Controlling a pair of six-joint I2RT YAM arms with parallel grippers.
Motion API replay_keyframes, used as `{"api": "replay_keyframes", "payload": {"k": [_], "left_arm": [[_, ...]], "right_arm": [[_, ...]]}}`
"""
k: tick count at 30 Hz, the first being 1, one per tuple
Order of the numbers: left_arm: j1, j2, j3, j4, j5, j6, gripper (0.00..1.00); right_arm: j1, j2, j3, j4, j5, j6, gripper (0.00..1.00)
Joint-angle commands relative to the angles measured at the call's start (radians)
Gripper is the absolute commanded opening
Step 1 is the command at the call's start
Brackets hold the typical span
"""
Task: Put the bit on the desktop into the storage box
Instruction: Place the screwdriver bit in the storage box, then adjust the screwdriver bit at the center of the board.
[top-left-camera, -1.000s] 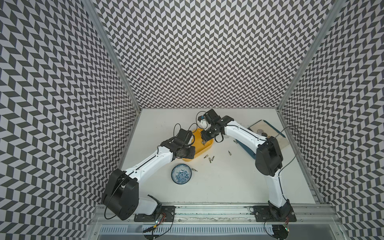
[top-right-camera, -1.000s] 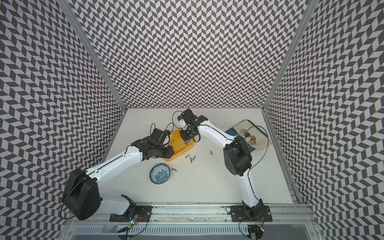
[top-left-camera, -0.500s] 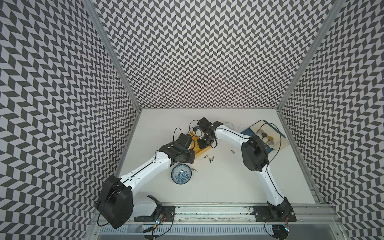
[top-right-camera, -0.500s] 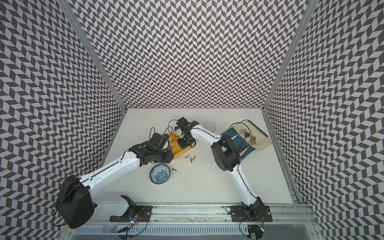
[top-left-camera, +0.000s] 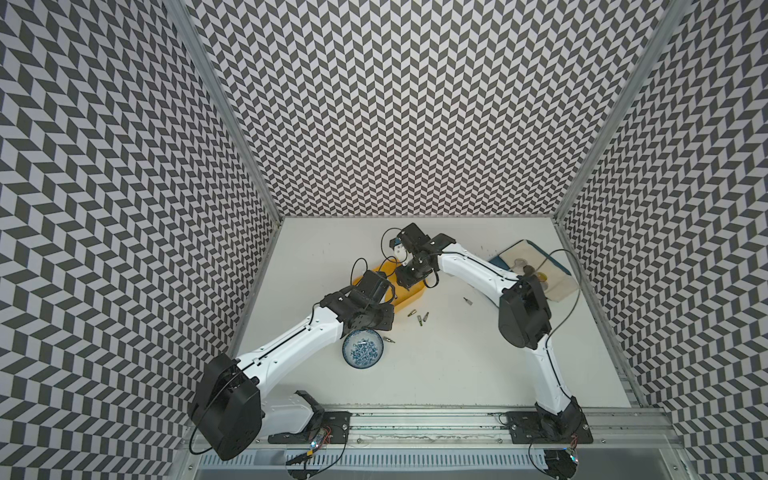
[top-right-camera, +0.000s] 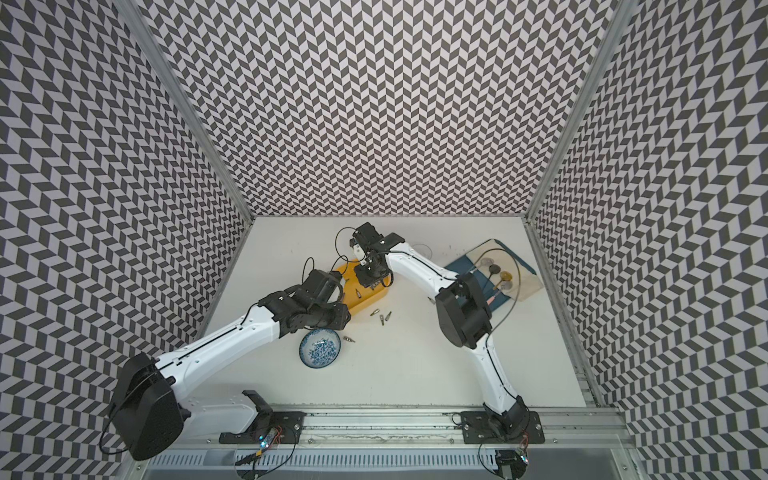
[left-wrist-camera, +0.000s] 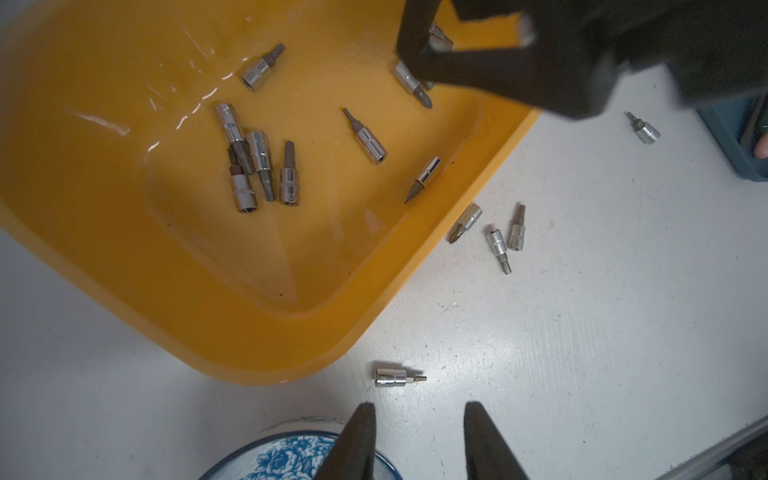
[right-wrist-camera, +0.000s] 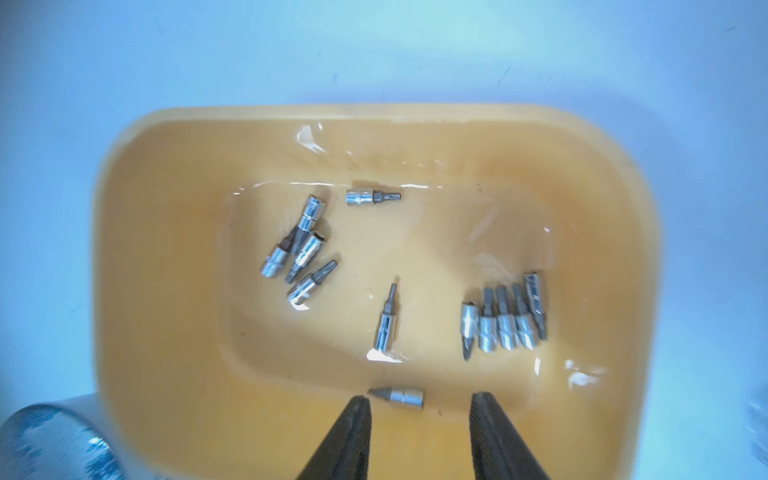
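Note:
The yellow storage box (top-left-camera: 409, 298) (right-wrist-camera: 166, 291) stands mid-desktop with several silver bits in it. My right gripper (right-wrist-camera: 419, 405) hangs open over the box. A loose bit (right-wrist-camera: 397, 395) lies on the box's inner slope just ahead of its fingertips. My left gripper (left-wrist-camera: 419, 415) is open and holds nothing, low over the white desktop (left-wrist-camera: 582, 353) beside the box's corner. A bit (left-wrist-camera: 399, 377) lies on the desktop just ahead of its fingertips. Three more bits (left-wrist-camera: 494, 232) (top-left-camera: 419, 318) lie by the box's rim, and another (left-wrist-camera: 643, 129) (top-left-camera: 468, 300) lies farther right.
A blue-and-white patterned bowl (top-left-camera: 362, 350) (left-wrist-camera: 291, 457) sits right beside my left gripper, toward the table's front. A dark-blue board (top-left-camera: 498, 262) carrying a cloth and small round items lies at the back right. Patterned walls close in three sides.
My right gripper has opened over the storage box, and the bit now lies loose inside. My left arm has drawn slightly toward the table's front, its gripper unchanged.

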Motion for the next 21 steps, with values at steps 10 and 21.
{"api": "replay_keyframes", "payload": {"k": [10, 21], "left_arm": [[-0.059, 0.067, 0.022, 0.033, -0.001, -0.014, 0.39], [-0.089, 0.226, 0.160, 0.048, 0.003, 0.020, 0.39]], "right_arm": [[-0.193, -0.598, -0.649, 0.161, 0.151, 0.127, 0.51], [-0.341, -0.590, -0.856, 0.313, 0.019, 0.135, 0.52]]}}
